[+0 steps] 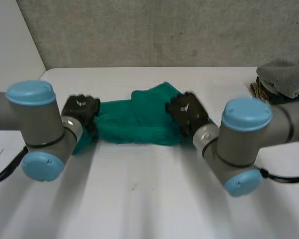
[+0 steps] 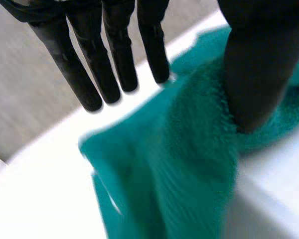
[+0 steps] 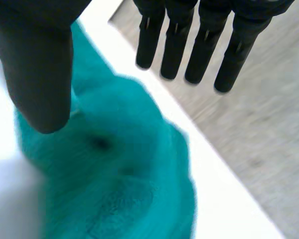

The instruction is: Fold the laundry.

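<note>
White table (image 1: 139,199) bears a crumpled green towel (image 1: 134,124).

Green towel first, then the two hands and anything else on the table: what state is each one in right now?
Green terry towel: crumpled, partly folded over itself, lying on the white table.
Left hand: open, fingers straight, thumb tip at one end of the towel.
Right hand: open, fingers straight, over the towel's other end, gripping nothing.
Grey cloth pile: heaped at the table's far right edge.
</note>
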Available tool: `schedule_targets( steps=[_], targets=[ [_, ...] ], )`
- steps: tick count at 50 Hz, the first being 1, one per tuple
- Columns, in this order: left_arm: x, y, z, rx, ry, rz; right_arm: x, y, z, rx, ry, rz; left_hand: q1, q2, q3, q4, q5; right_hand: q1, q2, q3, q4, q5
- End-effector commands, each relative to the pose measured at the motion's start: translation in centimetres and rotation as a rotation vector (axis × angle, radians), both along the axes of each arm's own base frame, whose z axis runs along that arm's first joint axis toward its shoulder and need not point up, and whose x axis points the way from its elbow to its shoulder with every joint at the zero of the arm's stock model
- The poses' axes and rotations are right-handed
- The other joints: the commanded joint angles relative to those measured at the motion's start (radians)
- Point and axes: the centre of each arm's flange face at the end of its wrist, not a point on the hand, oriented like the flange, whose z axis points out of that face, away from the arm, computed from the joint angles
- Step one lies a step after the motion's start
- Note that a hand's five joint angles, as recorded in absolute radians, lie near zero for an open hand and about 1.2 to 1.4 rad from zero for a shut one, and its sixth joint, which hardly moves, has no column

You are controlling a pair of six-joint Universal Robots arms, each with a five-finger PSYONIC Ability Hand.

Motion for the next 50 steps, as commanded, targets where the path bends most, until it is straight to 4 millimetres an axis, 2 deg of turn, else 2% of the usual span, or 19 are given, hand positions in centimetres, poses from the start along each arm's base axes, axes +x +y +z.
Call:
schedule_targets(
  steps=[1,4,8,11,15,18,22,27,31,34,37,43,47,50],
  targets=[
    [1.4,1.5,1.5,0.132,-0.078,0.027,-1.0,0.2,-1.6,0.030,0.084,-0.054,-0.401,-0.432,-0.451,-0.445,-0.442,-0.323,-0.330,-0.335,-0.338,-0.316],
    [2.5,1.6,4.3,0.122,-0.090,0.056,-1.8,0.0,0.4,0.037,0.048,-0.110,-0.441,-0.471,-0.491,-0.484,-0.482,-0.323,-0.330,-0.335,-0.338,-0.316],
    [4.6,0.4,8.2,0.033,-0.065,0.109,-4.0,-0.6,3.9,0.113,-0.077,-0.193,-0.441,-0.471,-0.491,-0.484,-0.482,-0.323,-0.330,-0.335,-0.338,-0.316],
    [5.3,-0.2,9.3,0.006,-0.051,0.113,-5.0,-0.9,4.8,0.184,-0.142,-0.221,-0.441,-0.471,-0.491,-0.484,-0.482,-0.323,-0.330,-0.335,-0.338,-0.316],
    [6.1,-1.5,10.1,-0.005,-0.020,0.087,-6.4,-1.3,4.7,0.333,-0.203,-0.250,-0.405,-0.436,-0.455,-0.448,-0.446,-0.323,-0.330,-0.335,-0.338,-0.316],
    [6.3,-1.7,9.2,0.084,-0.001,0.022,-7.3,-1.7,4.1,0.430,-0.176,-0.247,-0.232,-0.263,-0.282,-0.276,-0.273,-0.323,-0.330,-0.335,-0.338,-0.316],
    [5.5,-1.3,7.8,0.184,0.010,-0.075,-8.0,-1.9,3.2,0.489,-0.132,-0.242,-0.161,-0.192,-0.211,-0.205,-0.203,-0.249,-0.257,-0.261,-0.265,-0.243],
    [4.3,-1.8,6.6,0.176,-0.005,-0.194,-8.4,-1.8,2.5,0.503,-0.097,-0.237,-0.062,-0.092,-0.111,-0.105,-0.103,-0.249,-0.257,-0.261,-0.265,-0.243],
    [3.7,-3.1,5.5,0.140,-0.060,-0.268,-8.5,-1.3,2.0,0.507,-0.080,-0.229,0.088,0.058,0.039,0.045,0.047,-0.249,-0.257,-0.261,-0.265,-0.243],
    [3.0,-4.3,4.6,0.103,-0.116,-0.322,-8.4,-1.1,1.6,0.500,-0.075,-0.223,0.065,0.034,0.015,0.022,0.024,-0.249,-0.257,-0.261,-0.265,-0.243],
    [2.1,-5.8,3.8,0.058,-0.161,-0.352,-8.4,-0.9,1.3,0.488,-0.065,-0.216,-0.058,-0.089,-0.108,-0.102,-0.099,-0.249,-0.257,-0.261,-0.265,-0.243],
    [1.7,-9.0,2.0,0.037,-0.192,-0.291,-8.4,-0.7,1.1,0.469,-0.048,-0.205,-0.067,-0.098,-0.117,-0.111,-0.108,-0.252,-0.260,-0.264,-0.268,-0.246],
    [1.5,-10.0,0.9,0.062,-0.204,-0.263,-8.4,-0.7,1.0,0.466,-0.047,-0.204,-0.070,-0.101,-0.120,-0.114,-0.111,-0.252,-0.260,-0.264,-0.268,-0.246],
    [1.2,-9.9,-0.3,0.107,-0.210,-0.274,-8.4,-0.7,0.9,0.462,-0.046,-0.202,-0.097,-0.127,-0.146,-0.140,-0.138,-0.252,-0.260,-0.264,-0.268,-0.246]
  ],
)
